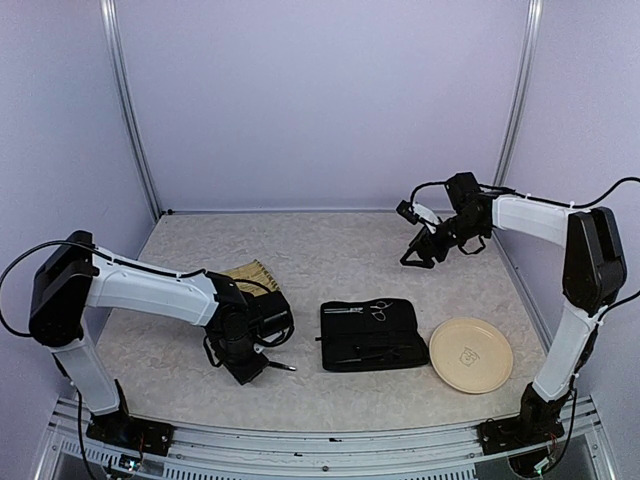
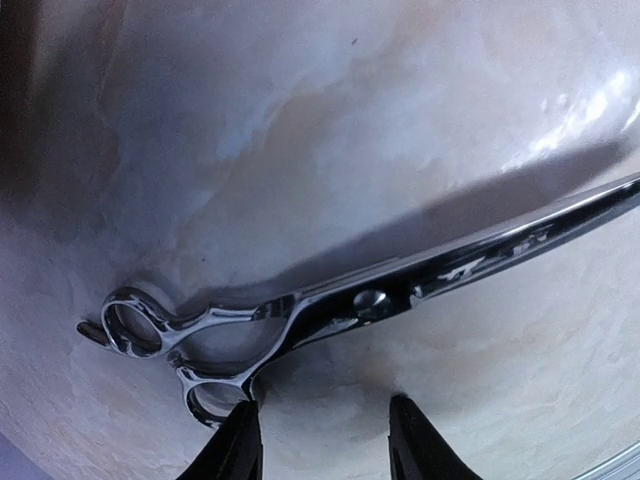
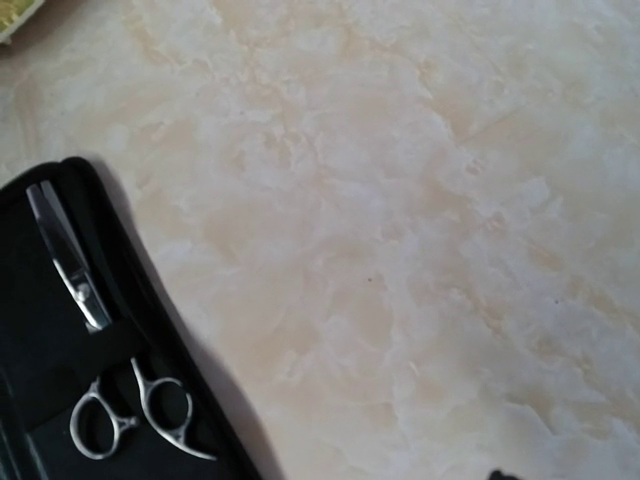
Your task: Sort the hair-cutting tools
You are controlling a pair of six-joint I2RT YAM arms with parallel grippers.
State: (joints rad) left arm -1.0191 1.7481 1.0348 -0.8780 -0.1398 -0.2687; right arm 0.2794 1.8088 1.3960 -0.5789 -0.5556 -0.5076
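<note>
Left wrist view: we see the left pincer (image 2: pixel 320 408) open at bottom centre, with the scissors (image 2: pixel 370 298) flat on the worktop (image 2: pixel 300 120) just above, not yet placed for a pinch. The right pincer (image 1: pixel 418 255) seems open and idle.

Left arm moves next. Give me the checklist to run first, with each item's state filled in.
1. Left gripper open: ok, fingers apart.
2. Loose scissors lying flat on the table: ok.
3. Left gripper clear of the loose scissors' lower ring: cannot tell, one fingertip sits right against it.
4. Right gripper raised, empty, out of the way: ok.
5. Second scissors tucked in the black case: ok.
</note>
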